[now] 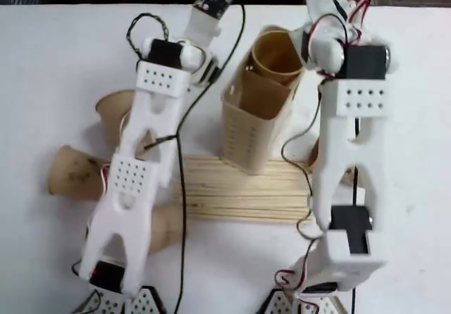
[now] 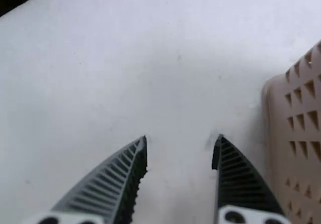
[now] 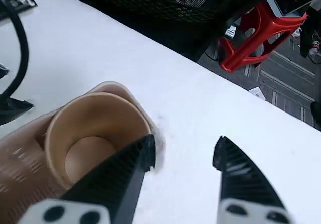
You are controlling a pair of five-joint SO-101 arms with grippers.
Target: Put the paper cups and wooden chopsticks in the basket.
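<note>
Loose paper cups: three lie on their sides on the table (image 1: 49, 53), left of the basket. They are the far-left cup (image 1: 74, 173), the upper cup (image 1: 113, 108) and the lower cup (image 1: 168, 226). The left arm (image 1: 134, 180) partly hides the last two.
Left gripper (image 2: 181, 138): fingers spread with nothing between them. It hangs over bare table, just beside the basket wall.
Wooden chopsticks (image 1: 239, 187): a flat row on the table, lying between the two arms and running up against the near foot of the basket.
Basket (image 1: 254, 134): perforated and upright, at the centre of the table.
Cup in basket (image 1: 278, 55): upright and mouth up, at the far end of the basket.
Right gripper (image 3: 185, 139): fingers apart and empty. One finger is beside the rim of the cup in basket; the other is over the table beyond it.
Step in hand (judged): this cup is delivered, and the right gripper must now clear it.
Procedure: raise the right gripper straight up before swinging away, so the finger by the rim cannot snag the cup or tip the basket. For a lying cup, enter at the mouth with one finger inside and one outside. Squeeze lightly, as the paper wall will likely crush.
Count, cups: four seen, one in the basket and three out. A brown patch behind the right arm cannot be identified.
Count, chopsticks: many, packed too closely to count.
Count, basket: one.
</note>
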